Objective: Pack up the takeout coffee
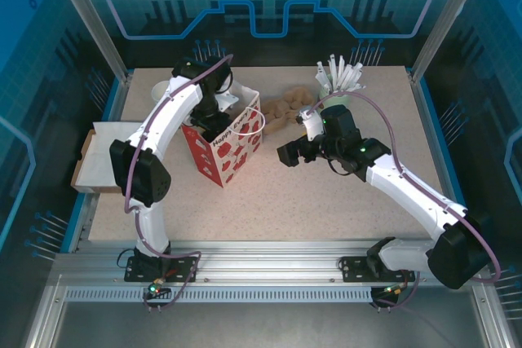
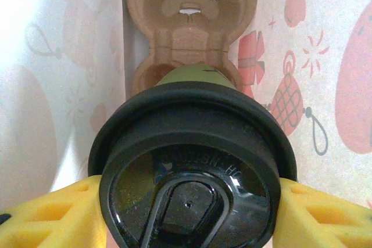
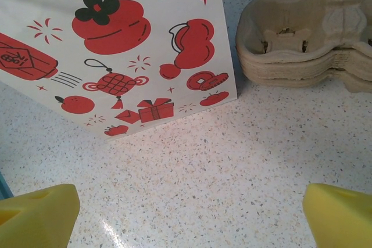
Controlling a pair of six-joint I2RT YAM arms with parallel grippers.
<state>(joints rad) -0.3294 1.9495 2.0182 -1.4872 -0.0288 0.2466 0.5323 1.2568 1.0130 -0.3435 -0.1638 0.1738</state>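
The left gripper (image 2: 186,213) clenched its fingers (image 2: 52,213) on the black-lidded olive-green paper cup (image 2: 192,126) inside the red-and-white paper bag (image 2: 325,56), over the brown pulp carrier (image 2: 186,33) ahead; seating and releasing it likely came next.

The red-and-white bag (image 1: 235,151), on the left side of the scene, carries the word "Happy" in dark letters on its near face; what follows is too small to read. In the right wrist view large black letters run along the bag (image 3: 116,39) at the top left, cut off by the edge. Small marks on a red lantern drawing (image 3: 22,56) cannot be made out. The black lid (image 2: 192,143) of the takeout coffee (image 2: 192,76) bears an arc of raised letters, too faint to read surely.
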